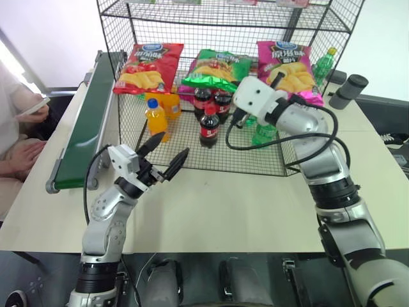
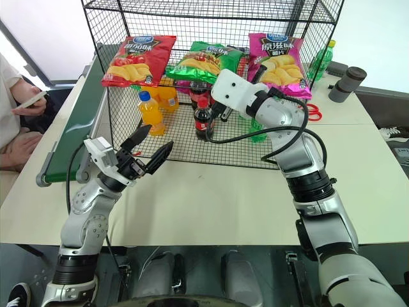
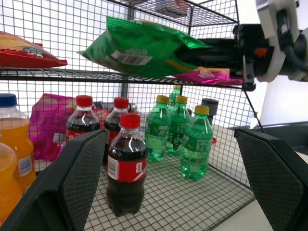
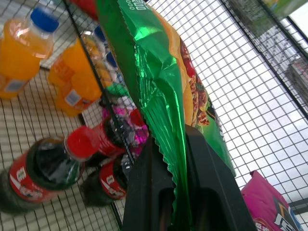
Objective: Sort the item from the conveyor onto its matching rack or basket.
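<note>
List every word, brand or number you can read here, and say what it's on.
Little reads clearly.
On the shiny green crisp bag: blue oval logo and barcode label, lettering blurred.
On the shiny red crisp bag: logo and large characters, too small.
On the shiny pink crisp bag: 原滋味.
On the dark cola bottle with red label: white print, blurred.

At least four crisp bags (image 1: 214, 69), three cola bottles (image 1: 209, 126), three orange bottles (image 1: 156, 117).

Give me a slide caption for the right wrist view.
Right gripper shut on the green bag's crimped edge, inside the rack above cola and orange bottles.
</note>
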Available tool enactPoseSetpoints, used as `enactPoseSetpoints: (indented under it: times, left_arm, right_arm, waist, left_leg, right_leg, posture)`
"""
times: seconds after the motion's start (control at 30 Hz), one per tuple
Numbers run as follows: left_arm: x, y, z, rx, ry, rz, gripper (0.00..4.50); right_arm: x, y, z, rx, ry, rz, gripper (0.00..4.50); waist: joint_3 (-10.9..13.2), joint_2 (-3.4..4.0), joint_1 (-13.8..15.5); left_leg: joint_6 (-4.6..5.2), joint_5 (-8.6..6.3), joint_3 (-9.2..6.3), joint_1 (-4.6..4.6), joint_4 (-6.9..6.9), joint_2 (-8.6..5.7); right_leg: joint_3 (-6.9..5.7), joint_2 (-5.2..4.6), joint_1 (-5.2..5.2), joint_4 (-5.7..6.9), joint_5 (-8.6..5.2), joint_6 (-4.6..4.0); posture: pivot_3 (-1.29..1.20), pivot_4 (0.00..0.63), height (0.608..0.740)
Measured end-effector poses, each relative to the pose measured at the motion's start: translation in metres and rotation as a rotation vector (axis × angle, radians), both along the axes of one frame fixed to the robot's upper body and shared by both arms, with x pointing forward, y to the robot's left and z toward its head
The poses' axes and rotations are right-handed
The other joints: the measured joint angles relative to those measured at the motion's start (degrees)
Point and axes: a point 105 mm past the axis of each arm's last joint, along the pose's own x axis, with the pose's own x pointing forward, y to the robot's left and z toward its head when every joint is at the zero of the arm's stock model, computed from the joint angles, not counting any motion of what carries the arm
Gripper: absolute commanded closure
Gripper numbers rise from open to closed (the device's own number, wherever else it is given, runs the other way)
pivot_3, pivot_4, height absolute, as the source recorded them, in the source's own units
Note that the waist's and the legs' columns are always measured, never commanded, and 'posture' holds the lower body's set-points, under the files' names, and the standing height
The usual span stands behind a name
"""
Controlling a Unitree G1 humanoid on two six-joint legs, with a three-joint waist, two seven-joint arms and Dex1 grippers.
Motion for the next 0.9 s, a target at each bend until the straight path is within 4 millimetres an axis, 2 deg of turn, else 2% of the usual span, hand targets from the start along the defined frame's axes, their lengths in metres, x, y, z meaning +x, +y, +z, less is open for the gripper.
enactPoseSetpoints:
  times: [0.23, 0.53, 0.63, 0.8, 0.9]
  left_arm:
    - [0.001, -0.001, 0.000, -0.004, 0.000, -0.003, 0.00]
    - [0.001, 0.000, 0.001, -0.008, -0.004, 0.008, 0.00]
    - [0.001, 0.000, 0.002, -0.009, -0.011, 0.011, 0.00]
    - [0.001, 0.000, 0.002, -0.008, -0.011, 0.012, 0.00]
    - [0.001, 0.000, 0.002, -0.006, -0.012, 0.014, 0.00]
  right_arm:
    - [0.014, 0.003, 0.002, -0.052, -0.063, 0.007, 4.46]
    - [0.018, 0.001, -0.006, -0.061, -0.082, 0.037, 4.46]
    - [0.018, 0.000, -0.005, -0.062, -0.087, 0.041, 3.48]
    - [0.017, -0.005, -0.003, -0.047, -0.076, 0.043, 1.04]
    - [0.013, -0.008, 0.003, -0.015, -0.078, 0.059, 1.04]
  waist:
    - [0.00, 0.00, -0.02]
    - [0.00, 0.00, 0.01]
    - [0.00, 0.00, 0.02]
    - [0.00, 0.00, 0.02]
    - [0.00, 0.00, 0.04]
  left_leg:
    - [0.00, 0.00, 0.01, 0.00, 0.00, 0.01]
    - [0.00, 0.00, 0.01, 0.00, 0.00, 0.01]
    - [0.00, 0.00, 0.01, 0.00, 0.00, 0.01]
    - [0.00, 0.00, 0.01, 0.00, 0.00, 0.01]
    - [-0.01, 0.00, 0.01, 0.00, 0.00, 0.01]
  right_leg:
    - [0.01, 0.00, -0.01, 0.00, 0.00, 0.00]
    - [0.01, -0.01, 0.00, 0.00, 0.00, 0.00]
    - [0.01, -0.01, 0.00, 0.00, 0.00, 0.00]
    - [0.01, -0.02, 0.00, 0.00, 0.00, 0.00]
    - [0.01, -0.02, 0.00, 0.00, 0.00, 0.00]
  posture:
    - [0.00, 0.150, 0.740]
    - [0.00, 0.150, 0.740]
    - [0.00, 0.150, 0.740]
    - [0.00, 0.150, 0.740]
    - [0.00, 0.150, 0.740]
